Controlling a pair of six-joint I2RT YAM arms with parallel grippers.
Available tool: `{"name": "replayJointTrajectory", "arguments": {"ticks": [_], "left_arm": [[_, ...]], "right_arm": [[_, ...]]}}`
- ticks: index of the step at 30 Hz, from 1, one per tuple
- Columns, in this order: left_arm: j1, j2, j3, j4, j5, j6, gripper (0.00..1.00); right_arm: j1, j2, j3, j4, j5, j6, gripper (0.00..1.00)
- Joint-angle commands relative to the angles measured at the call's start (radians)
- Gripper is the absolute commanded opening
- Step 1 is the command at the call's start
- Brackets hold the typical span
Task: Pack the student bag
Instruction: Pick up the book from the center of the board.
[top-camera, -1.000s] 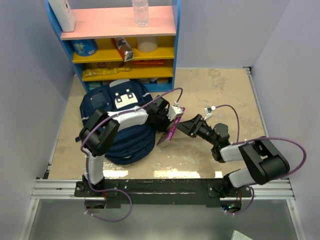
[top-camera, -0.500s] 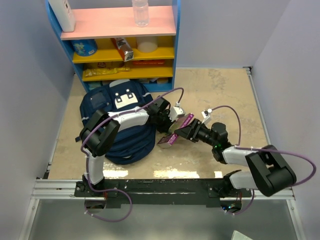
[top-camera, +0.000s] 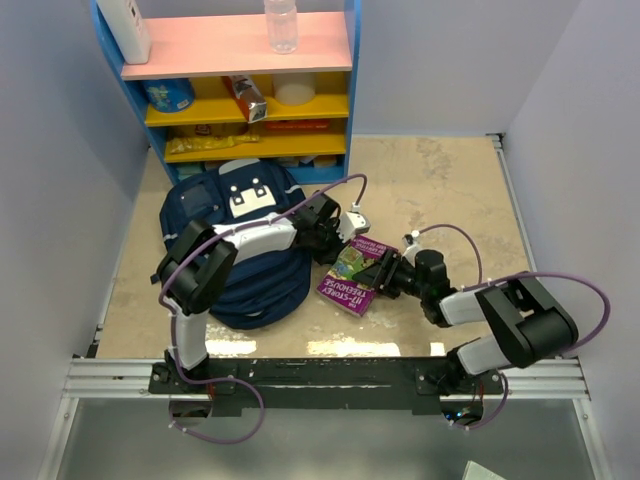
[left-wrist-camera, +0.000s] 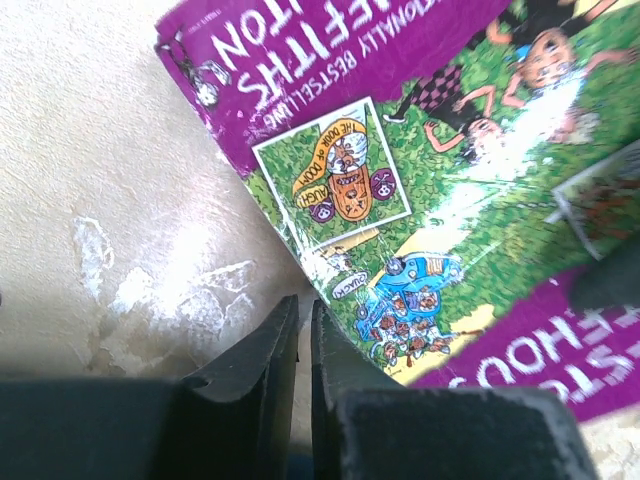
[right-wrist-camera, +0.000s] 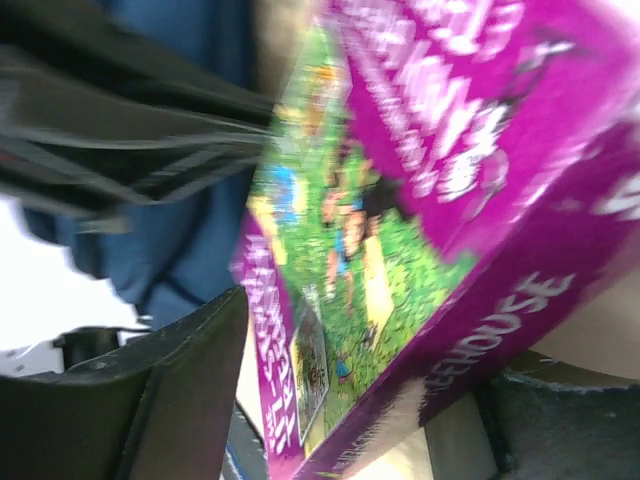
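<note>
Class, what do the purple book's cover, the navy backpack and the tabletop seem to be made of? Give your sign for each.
The purple book: glossy printed card or coated paper; white glare streaks its cover.
The backpack: matte woven fabric, probably synthetic; it slumps in soft folds.
The tabletop: mottled beige, stone-look with a slight sheen; real stone or laminate cannot be told.

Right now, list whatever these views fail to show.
- Backpack opening: top view, the left arm crosses it.
- Whether the left gripper pinches the Treehouse book: left wrist view, its corner ends at the dark fingertips.
- Book's back cover: every view, turned away from the cameras.
- Lower shelf items: top view, too small, shadowed.
</note>
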Motion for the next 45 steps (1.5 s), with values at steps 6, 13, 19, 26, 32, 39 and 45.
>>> {"name": "replayJointTrajectory", "arguments": {"ticks": [6, 13, 19, 26, 32, 39, 45], "left_arm": [[0.021, -0.134, 0.102, -0.126, 0.051, 0.027, 0.28], [0.098, -0.356, 0.142, -0.363, 0.073, 0.108, 0.45], [0.141, -0.558, -0.056, -0.483, 0.037, 0.252, 0.53], [0.211, -0.710, -0.206, -0.551, 0.053, 0.381, 0.72], [0.215, -0.747, -0.287, -0.501, 0.002, 0.385, 1.00], [0.215, -0.792, -0.361, -0.321, -0.165, 0.345, 1.00], [0.215, -0.789, -0.360, -0.252, -0.226, 0.336, 0.83]], "right_arm": [[0.003, -0.048, 0.006, -0.004, 0.079, -0.016, 0.22], [-0.003, -0.088, 0.038, -0.112, 0.083, -0.076, 0.16], [-0.008, -0.058, 0.064, -0.101, 0.052, -0.080, 0.06], [-0.008, -0.091, 0.092, -0.164, 0.043, -0.094, 0.00], [-0.008, -0.134, 0.129, -0.221, 0.041, -0.112, 0.00], [-0.008, -0.148, 0.136, -0.228, 0.035, -0.109, 0.00], [-0.008, -0.148, 0.119, -0.201, 0.020, -0.096, 0.00]]}}
